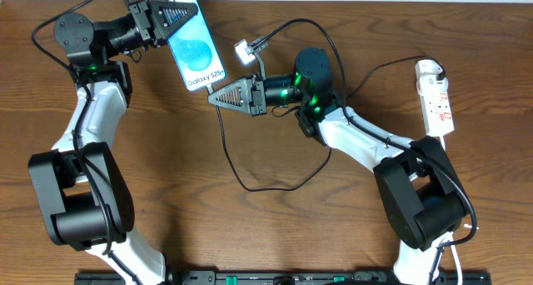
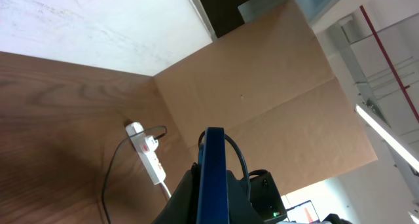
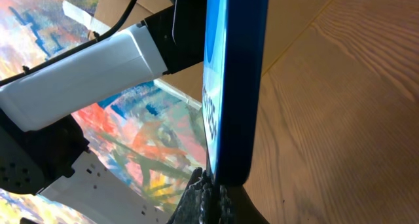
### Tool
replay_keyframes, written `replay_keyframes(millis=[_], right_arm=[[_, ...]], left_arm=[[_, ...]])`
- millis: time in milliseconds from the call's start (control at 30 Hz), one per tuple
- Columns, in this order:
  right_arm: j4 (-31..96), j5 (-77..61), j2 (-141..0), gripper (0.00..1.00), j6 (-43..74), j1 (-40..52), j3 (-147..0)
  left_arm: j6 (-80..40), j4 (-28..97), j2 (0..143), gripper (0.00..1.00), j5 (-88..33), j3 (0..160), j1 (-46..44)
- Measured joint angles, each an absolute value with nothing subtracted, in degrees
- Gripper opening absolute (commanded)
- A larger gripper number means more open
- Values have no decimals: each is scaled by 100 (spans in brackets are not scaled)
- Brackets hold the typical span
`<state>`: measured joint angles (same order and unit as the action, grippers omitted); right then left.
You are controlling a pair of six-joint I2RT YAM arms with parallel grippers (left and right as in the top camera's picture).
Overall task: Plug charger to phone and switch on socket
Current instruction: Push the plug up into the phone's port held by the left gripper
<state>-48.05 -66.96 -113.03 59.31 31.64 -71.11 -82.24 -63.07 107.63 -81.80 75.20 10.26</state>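
I'm working over a brown wood table [image 1: 275, 235], with cardboard panels [image 2: 262, 86] standing at its left and right sides. The table's far edge runs just above the phone [image 1: 193, 52], and open wood lies below it and to its right. The socket [image 1: 436, 97] lies well off to the phone's right. My left claw [image 1: 179, 17] is clamped on the phone's top end. My right claw [image 1: 213, 98] is closed at the phone's lower end, pinching the charger [image 1: 237, 172]. Its cable loops away below the phone, and the plug is in the socket.
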Motion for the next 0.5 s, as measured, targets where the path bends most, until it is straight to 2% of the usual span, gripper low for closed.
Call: replay_keyframes(millis=[500], right_arm=[[-4805,-6571,-11303,1,5946,3175,-7102]], left_arm=[[-8204,-6309,10763,7,-8217,7520,1026]])
